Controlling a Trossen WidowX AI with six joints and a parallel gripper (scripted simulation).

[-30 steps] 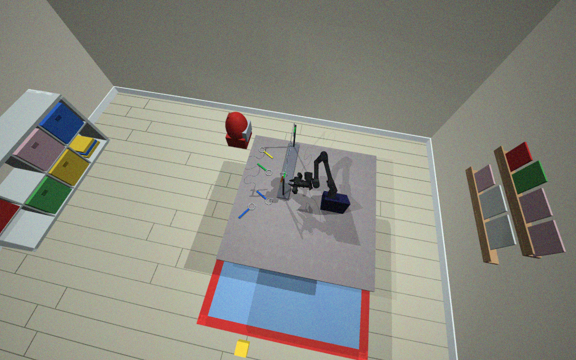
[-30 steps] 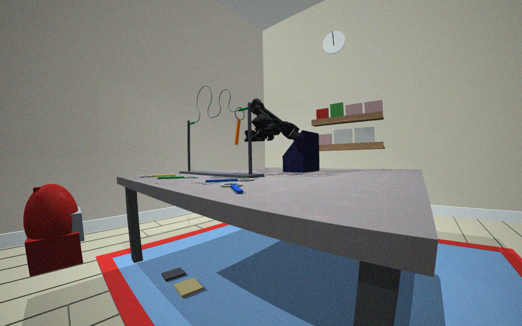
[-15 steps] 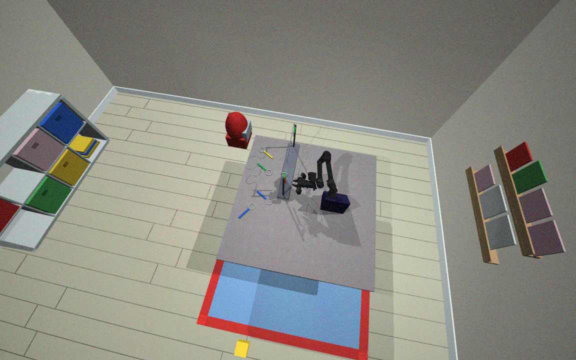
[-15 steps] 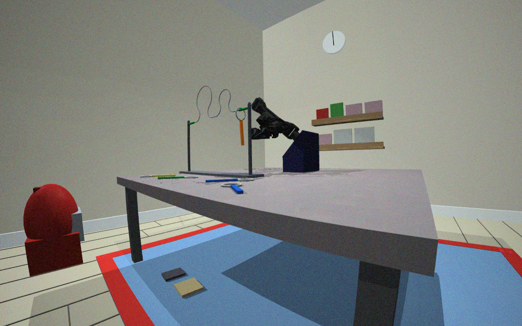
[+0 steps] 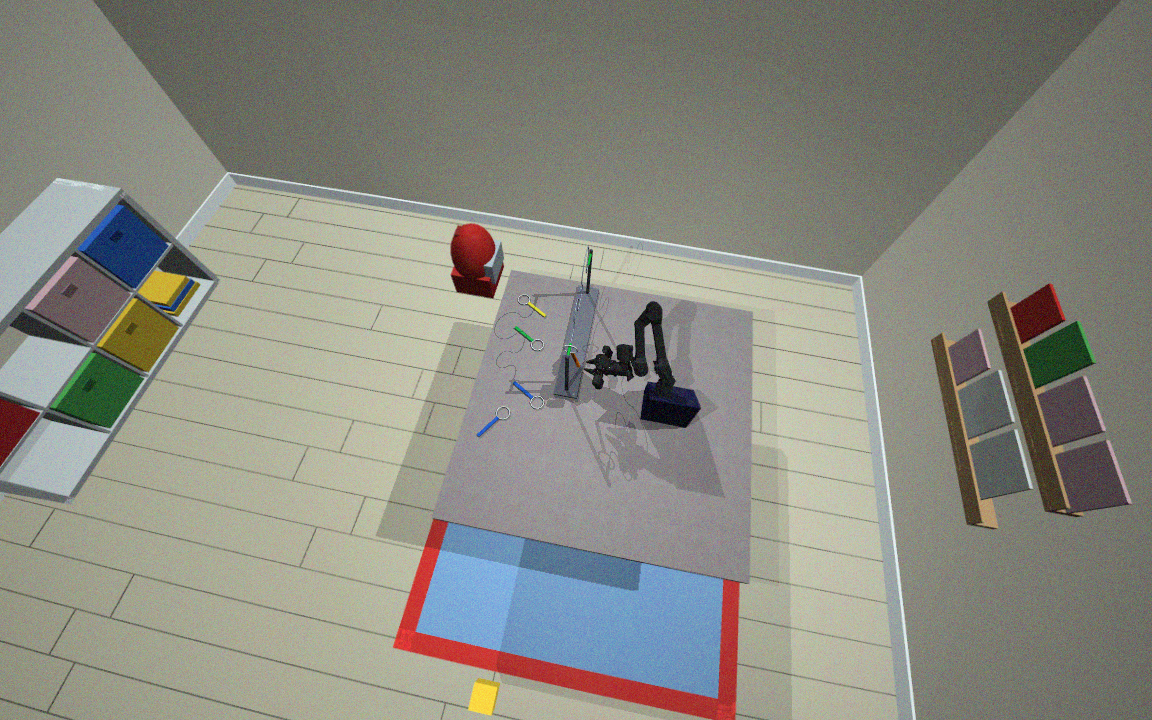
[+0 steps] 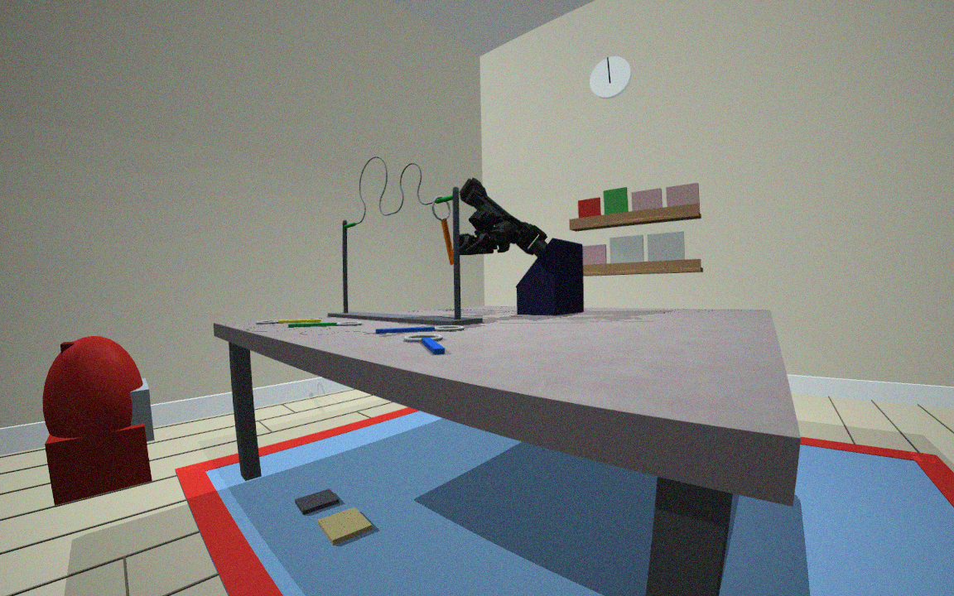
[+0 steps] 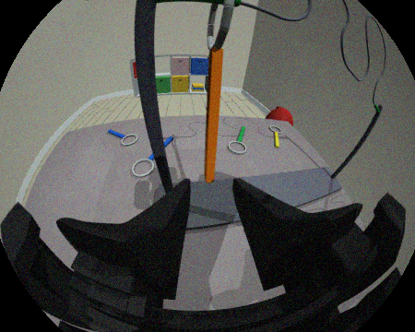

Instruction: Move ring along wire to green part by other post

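The ring [image 6: 432, 209] [image 7: 226, 25] hangs on the green part [image 6: 446, 199] of the wire beside the near post [image 5: 567, 374] [image 6: 455, 259] [image 7: 148, 83], close to where the grey wire [image 6: 374, 156] [image 7: 290, 20] begins. Its orange handle [image 5: 575, 359] [image 6: 447, 241] [image 7: 214, 115] hangs down, slightly tilted. My gripper [image 5: 586, 367] [image 7: 211, 183] is partly open and empty. In the wrist view, the handle's lower end shows just beyond the gap between the fingertips. In the exterior view, the near post partly hides the fingertips. The other green part [image 6: 349, 224] [image 7: 377, 109] is by the far post [image 6: 344, 266] [image 7: 360, 145].
Both posts stand on a grey base plate [image 5: 576, 326] [image 7: 290, 186]. Beyond it on the table lie a yellow-handled ring [image 5: 536, 308] [image 7: 277, 138], a green-handled ring [image 5: 524, 335] [image 7: 241, 135] and two blue-handled rings. The wire's bends rise between the posts.
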